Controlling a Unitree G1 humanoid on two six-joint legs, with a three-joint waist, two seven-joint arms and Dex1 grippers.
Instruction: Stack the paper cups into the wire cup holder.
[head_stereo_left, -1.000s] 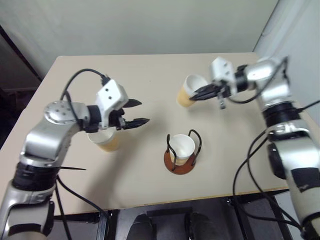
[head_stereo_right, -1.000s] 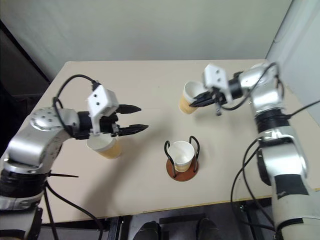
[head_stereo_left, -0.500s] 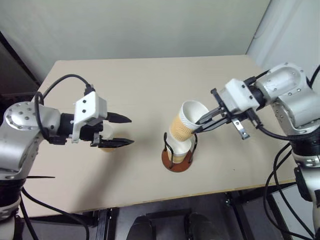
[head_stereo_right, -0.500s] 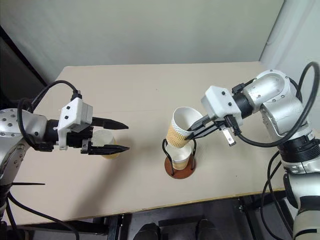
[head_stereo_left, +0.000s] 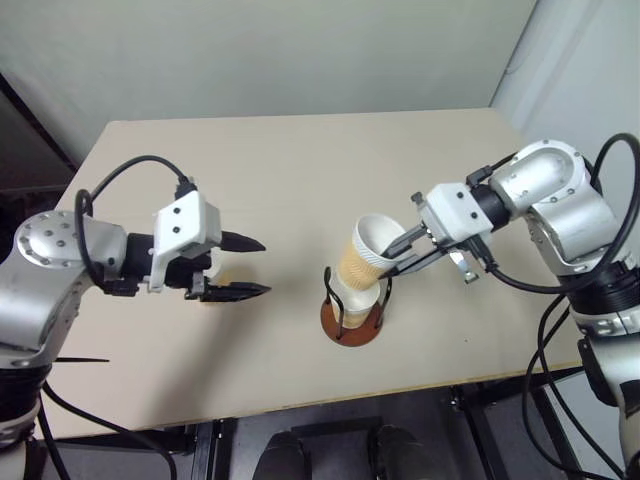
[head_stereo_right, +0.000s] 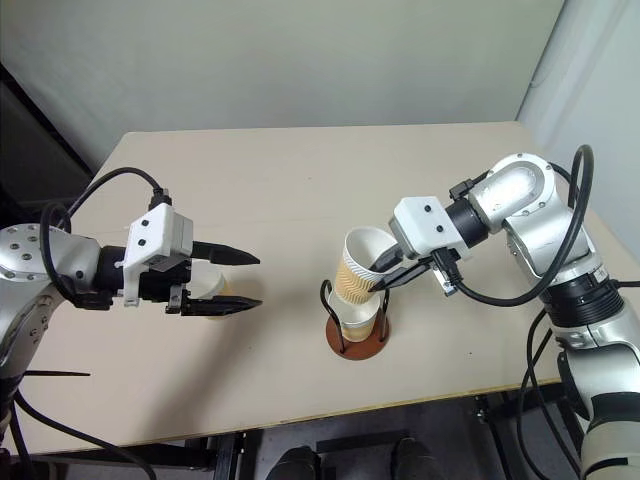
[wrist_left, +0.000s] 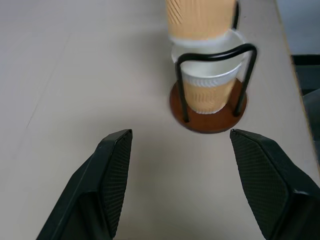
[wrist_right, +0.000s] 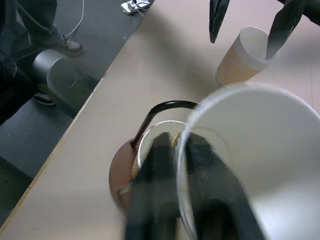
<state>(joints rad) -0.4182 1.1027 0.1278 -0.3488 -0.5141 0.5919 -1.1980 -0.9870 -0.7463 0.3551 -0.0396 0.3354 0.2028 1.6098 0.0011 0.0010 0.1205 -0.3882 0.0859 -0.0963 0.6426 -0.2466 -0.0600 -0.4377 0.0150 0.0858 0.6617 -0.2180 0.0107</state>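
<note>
**Second cup tilted into the holder, right hand at its rim**

Nearest the desk's front edge (head_stereo_left: 300, 395) stands the wire cup holder (head_stereo_left: 351, 318), its reddish-brown disc flat on the desk and dark hoops rising around one paper cup (wrist_left: 207, 92) that sits upright inside. A second cup (head_stereo_left: 364, 256) leans into the first, bottom end in the lower cup's mouth, open top tipped toward the right. The right hand (head_stereo_left: 397, 254) is at that tilted cup's rim, one black finger inside the mouth and the other outside the ribbed wall; the wrist view shows the two fingers (wrist_right: 155, 185) straddling the rim wall with little gap, but I cannot tell whether they are pinching it or have let go.

To the left, at about the same depth, the left hand (head_stereo_left: 252, 267) hovers above the desk with its fingers spread wide apart and nothing between them, pointing toward the holder. The third cup (head_stereo_right: 205, 292) stands upright on the desk just under and behind those fingers, apart from the holder.
</note>
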